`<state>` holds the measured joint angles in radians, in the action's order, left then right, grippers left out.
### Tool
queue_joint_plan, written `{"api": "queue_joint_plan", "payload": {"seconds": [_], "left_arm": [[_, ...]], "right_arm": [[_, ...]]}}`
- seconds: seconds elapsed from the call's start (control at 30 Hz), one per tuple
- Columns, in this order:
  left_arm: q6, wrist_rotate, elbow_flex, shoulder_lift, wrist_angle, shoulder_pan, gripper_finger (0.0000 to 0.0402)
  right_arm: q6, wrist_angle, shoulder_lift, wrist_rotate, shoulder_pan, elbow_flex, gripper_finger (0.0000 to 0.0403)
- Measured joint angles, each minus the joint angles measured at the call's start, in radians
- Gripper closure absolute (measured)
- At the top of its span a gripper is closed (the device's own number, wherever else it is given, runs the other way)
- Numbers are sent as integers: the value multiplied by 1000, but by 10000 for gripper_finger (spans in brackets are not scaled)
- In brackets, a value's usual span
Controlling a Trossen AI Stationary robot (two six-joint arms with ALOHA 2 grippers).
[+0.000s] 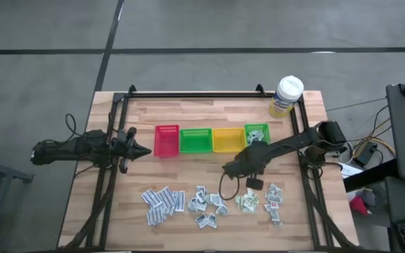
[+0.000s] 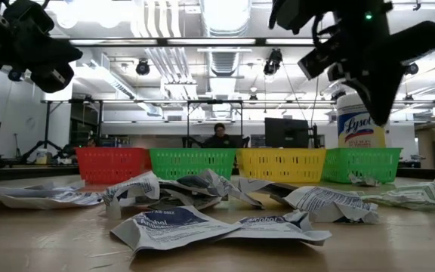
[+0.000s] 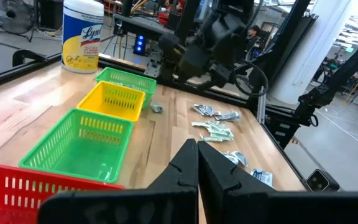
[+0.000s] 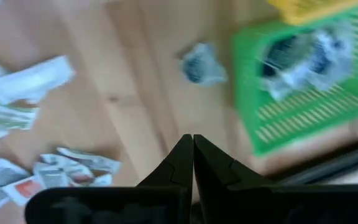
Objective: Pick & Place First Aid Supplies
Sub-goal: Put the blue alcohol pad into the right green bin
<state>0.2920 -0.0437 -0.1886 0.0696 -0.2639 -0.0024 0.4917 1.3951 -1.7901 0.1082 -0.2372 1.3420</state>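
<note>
Overhead view straight down, table-level view across, 2 wrist close-ups

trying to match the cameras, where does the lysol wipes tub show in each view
High view: the wipes tub stands at the table's far right corner, beyond the end green bin.
Low view: its label shows at right, behind that green bin and partly hidden by an arm.
Left wrist view: upper left, past the row of bins.
Right wrist view: just a bit of it, at the right edge.
Shared landmark: the end green bin.

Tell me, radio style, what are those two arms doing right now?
Left gripper shut, empty, parked beside red bin. Right gripper shut, empty, above table, yellow bin close by. Sachets piled at front; stray sachet beside far green bin.
</note>
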Motion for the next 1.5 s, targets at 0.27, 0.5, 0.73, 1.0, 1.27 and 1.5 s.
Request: {"api": "queue_joint_plan", "payload": {"seconds": [0.27, 0.5, 0.73, 1.0, 1.27, 1.5], "left_arm": [[-4, 0, 0, 0, -8, 0, 401], [-7, 0, 0, 0, -8, 0, 401], [-8, 0, 0, 0, -7, 0, 401], [-9, 0, 0, 0, -6, 0, 401], [-28, 0, 0, 0, -6, 0, 401], [-28, 0, 0, 0, -6, 0, 401]], "right_arm": [[5, -223, 95, -15, -41, -187, 339], [6, -447, 208, -12, -31, -359, 291], [11, -566, 267, -6, -13, -462, 273], [11, -606, 253, 30, 37, -502, 268], [7, -624, 250, 30, 77, -509, 268], [7, -634, 207, 26, 101, -511, 266]]}}
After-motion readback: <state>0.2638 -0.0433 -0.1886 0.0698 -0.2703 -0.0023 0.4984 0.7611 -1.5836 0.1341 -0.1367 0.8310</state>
